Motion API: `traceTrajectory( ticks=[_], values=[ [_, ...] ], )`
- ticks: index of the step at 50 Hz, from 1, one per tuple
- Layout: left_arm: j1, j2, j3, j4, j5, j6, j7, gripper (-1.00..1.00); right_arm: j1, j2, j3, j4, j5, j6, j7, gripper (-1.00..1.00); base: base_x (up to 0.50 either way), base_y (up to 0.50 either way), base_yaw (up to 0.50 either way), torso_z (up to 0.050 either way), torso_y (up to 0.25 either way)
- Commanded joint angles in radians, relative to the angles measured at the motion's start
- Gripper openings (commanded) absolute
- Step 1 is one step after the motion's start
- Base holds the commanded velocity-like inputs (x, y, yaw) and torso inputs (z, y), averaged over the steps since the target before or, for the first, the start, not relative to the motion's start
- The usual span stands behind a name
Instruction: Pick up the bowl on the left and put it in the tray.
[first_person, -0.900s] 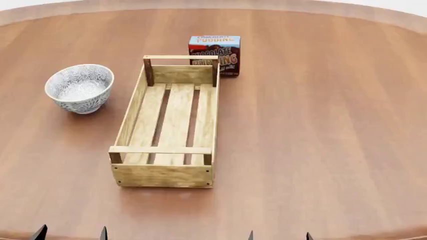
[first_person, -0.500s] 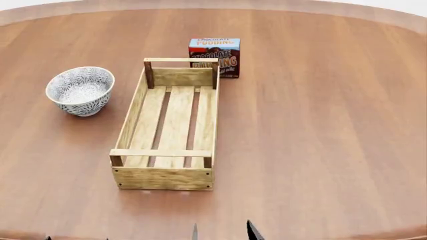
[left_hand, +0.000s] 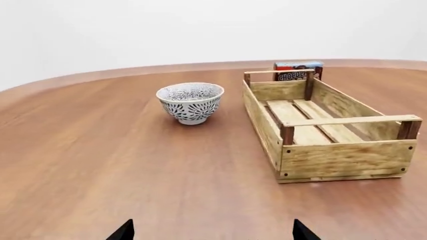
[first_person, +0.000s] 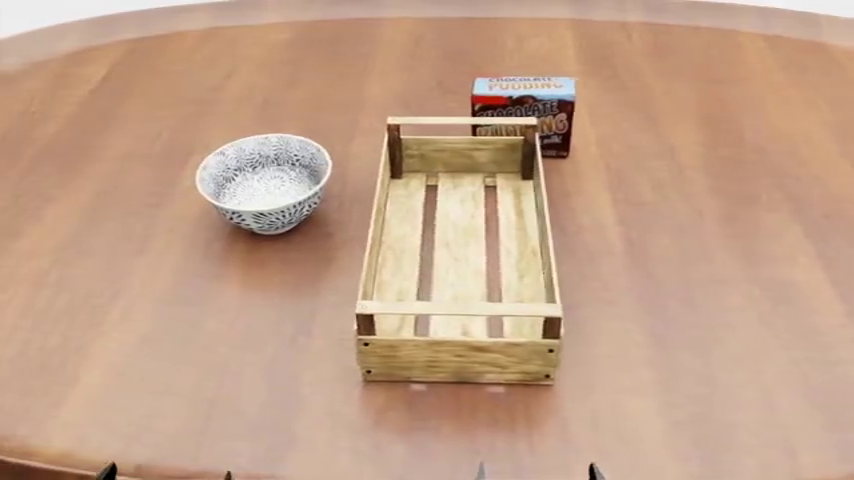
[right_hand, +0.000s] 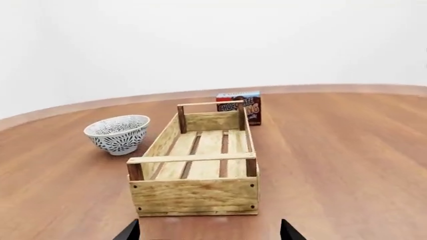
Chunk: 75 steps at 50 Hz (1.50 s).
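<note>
A patterned bowl (left_hand: 191, 102) was seen upright on the wooden table (left_hand: 100, 160), beside a slatted wooden tray (left_hand: 320, 131). A chocolate pudding box (left_hand: 298, 70) was partly hidden behind the tray's far end.

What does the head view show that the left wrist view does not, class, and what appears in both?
Only the head view shows all four sides of the tray from above and tips of both grippers. Both views show the white backdrop beyond the table. Both show the bowl standing apart from the tray, which holds nothing.
</note>
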Motion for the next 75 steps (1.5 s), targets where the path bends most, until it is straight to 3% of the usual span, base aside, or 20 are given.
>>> traceTrajectory(
  ticks=[1,34,45,75],
  values=[
    [-0.003,0.005,-0.005,-0.003,-0.001,-0.011,0.004,1.00,-0.010,-0.004,0.032,-0.015,-0.004,0.019,-0.013,1.00,0.00,0.50,0.00,0.000,0.000],
    [-0.007,-0.029,0.051,-0.026,-0.028,0.002,-0.030,1.00,0.001,0.026,-0.013,0.013,0.023,0.022,0.043,1.00,0.00,0.49,0.00,0.000,0.000],
    [-0.011,-0.039,0.064,-0.027,-0.040,0.000,-0.037,1.00,-0.008,0.038,-0.033,-0.003,0.030,-0.001,0.048,1.00,0.04,0.00,0.00,0.000,0.000],
    [-0.016,-0.057,0.091,-0.033,-0.067,0.002,-0.059,1.00,0.000,0.060,-0.057,0.013,0.064,-0.004,0.069,1.00,0.50,0.00,0.00,0.000,0.000]
  ],
)
